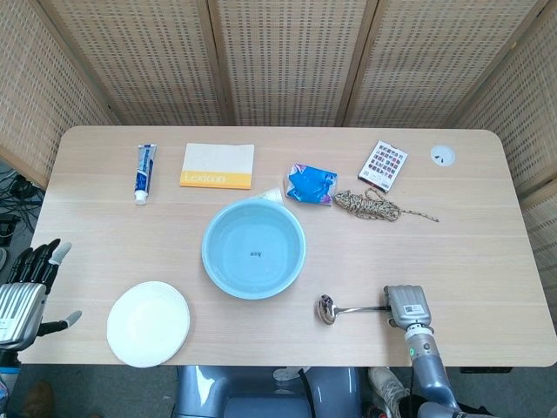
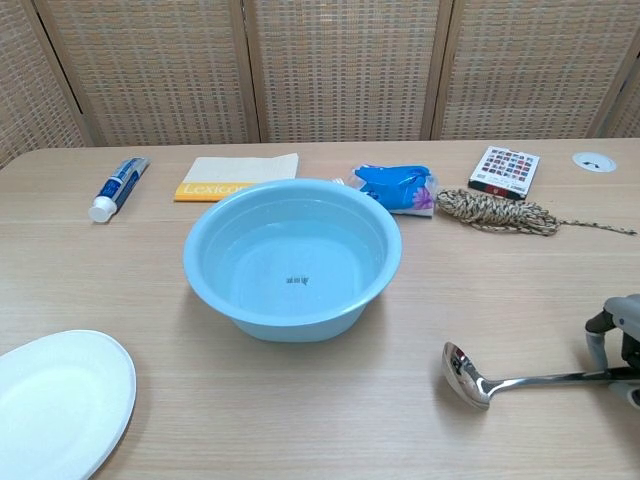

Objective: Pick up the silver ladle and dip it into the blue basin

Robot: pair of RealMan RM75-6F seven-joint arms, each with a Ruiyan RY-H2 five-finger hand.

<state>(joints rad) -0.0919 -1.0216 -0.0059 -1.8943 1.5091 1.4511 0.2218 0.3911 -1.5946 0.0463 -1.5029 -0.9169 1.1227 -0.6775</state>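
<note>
At the far left of the head view the left hand (image 1: pixel 24 292) hangs off the table's edge, partly cut by the frame; its dark fingers are spread and it grasps nothing. The chest view does not show it. One white plate (image 1: pixel 148 323) lies near the front left corner, and in the chest view it is cut off at the left and bottom edges. One toothpaste tube (image 1: pixel 144 173) and one yellow-and-white booklet (image 1: pixel 218 165) lie along the back. One blue basin (image 1: pixel 253 247) sits in the middle of the table (image 1: pixel 470 252), round and pale, with a small dark mark on its bottom. Behind it to the right lie one blue packet (image 1: pixel 312 183), one coil of twine (image 1: pixel 370 205) and one patterned card box (image 1: pixel 383 164).

The single silver ladle (image 2: pixel 520 380) lies near the front edge, right of the basin and well apart from it. Its shiny bowl points left and its thin handle runs right into the right hand (image 1: pixel 407 306). That hand is closed on the handle's end. In the chest view it is cut off at the right edge, so how the fingers wrap cannot be made out.
</note>
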